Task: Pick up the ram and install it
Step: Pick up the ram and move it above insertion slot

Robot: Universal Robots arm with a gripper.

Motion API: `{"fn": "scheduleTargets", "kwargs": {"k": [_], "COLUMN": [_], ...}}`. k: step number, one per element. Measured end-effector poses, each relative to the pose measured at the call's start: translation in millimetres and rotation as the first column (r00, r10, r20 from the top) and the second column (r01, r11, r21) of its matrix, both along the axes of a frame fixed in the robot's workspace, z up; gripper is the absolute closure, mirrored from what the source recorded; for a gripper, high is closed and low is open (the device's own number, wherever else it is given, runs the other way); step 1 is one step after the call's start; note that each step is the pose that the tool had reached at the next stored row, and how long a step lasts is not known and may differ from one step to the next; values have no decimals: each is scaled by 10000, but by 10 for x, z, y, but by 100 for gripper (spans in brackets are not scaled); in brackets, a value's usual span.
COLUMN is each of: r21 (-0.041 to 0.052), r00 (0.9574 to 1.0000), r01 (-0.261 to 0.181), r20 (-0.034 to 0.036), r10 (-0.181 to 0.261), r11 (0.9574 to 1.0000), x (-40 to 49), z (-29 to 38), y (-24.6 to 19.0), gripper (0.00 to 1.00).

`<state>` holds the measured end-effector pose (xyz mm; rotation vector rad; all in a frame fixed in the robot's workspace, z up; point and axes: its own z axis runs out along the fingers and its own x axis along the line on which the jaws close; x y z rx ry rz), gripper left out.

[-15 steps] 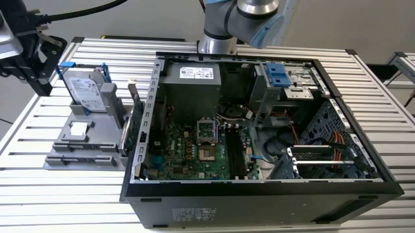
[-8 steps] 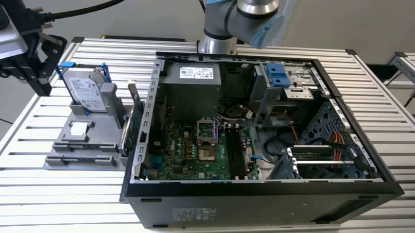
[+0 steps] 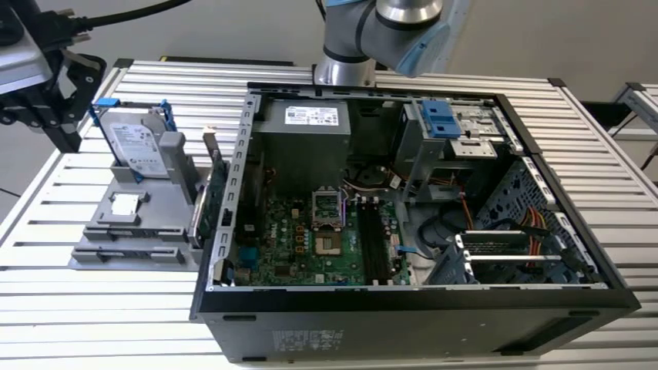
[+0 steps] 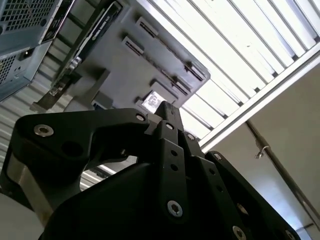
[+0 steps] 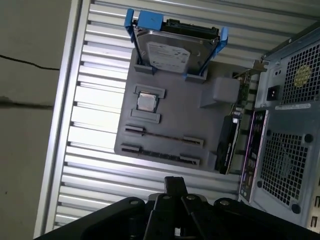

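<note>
One risk we see: the gripper (image 5: pixel 175 182) hangs near the gray holder (image 5: pixel 175 115) with jaws pressed together on nothing, so descending unspread onto the ram (image 5: pixel 162 140) lying along its slot could jab it.

Brightly lit from above; strong glare off slatted table (image 4: pixel 250 55) in second wrist view; shadowed inside computer case (image 3: pixel 411 297).

No words or numbers can be read. The white label (image 5: pixel 167 52) on the boxy silver hard drive (image 5: pixel 200 47) and the white sticker (image 3: pixel 310 116) on the grey metal power box (image 3: pixel 303 146) carry print too tiny.
</note>
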<state>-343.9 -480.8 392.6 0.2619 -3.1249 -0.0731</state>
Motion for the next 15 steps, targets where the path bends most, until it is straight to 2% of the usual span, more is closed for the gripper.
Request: {"fn": "scheduleTargets", "kwargs": {"k": [7, 15], "r21": [-3, -6], "r00": [9986, 9940], "r01": [-520, -1094], "r20": [0, -1], "r10": [520, 1094], "r11": [9986, 9940], "x": [0, 0], "z": [0, 0], "y": [0, 0], "gripper": [100, 100]}}
